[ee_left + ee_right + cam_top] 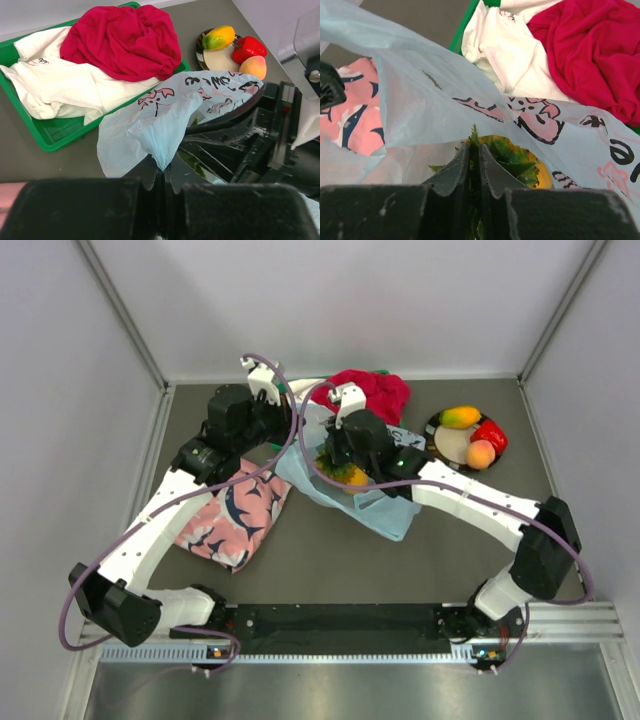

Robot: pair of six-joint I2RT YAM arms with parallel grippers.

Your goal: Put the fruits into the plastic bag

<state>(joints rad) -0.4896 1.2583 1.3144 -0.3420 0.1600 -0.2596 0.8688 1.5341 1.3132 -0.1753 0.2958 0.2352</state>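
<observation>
Nearest in the top view, both arm bases at the near edge of the worktop (450, 560). Farther in, left tool (283, 428) at the left rim of the bag (385, 510), and right tool (335, 468) over its mouth with the pineapple (347, 476). Well apart to the right, on a plate (450, 445): mango (460, 417), pepper (490, 435), peach (480, 453). Pink cloth (235, 515) just left of the bag, partly under the left arm.

Left wrist next. Closest, left tool (162, 175) pressed together on a gathered fold of bag (150, 125) film, drawn into a peak. Beyond, a green tray (50, 140) of clothes, and the three fruits on the plate.

Right wrist last. Closest, right tool (474, 155) pinching the pineapple (520, 162) by its crown. Leaves between nearly closed fingers, yellow body below, blue film draped around and above. Cannot tell whether fully inside the bag or only at the mouth.

On handling, as judgement:
- **Bag:** likely thin, limp, slippery film, prone to collapsing shut. Best held at a rim or handle.
- **Pineapple:** probably light and rigid. Crown a narrow, spiky hold, liable to swing or slip, so lower gently before letting go.
- **Remaining three:** probably smooth and round, apt to roll. Grip across the middle. Pepper likely the slipperiest, judging by its gloss.
</observation>
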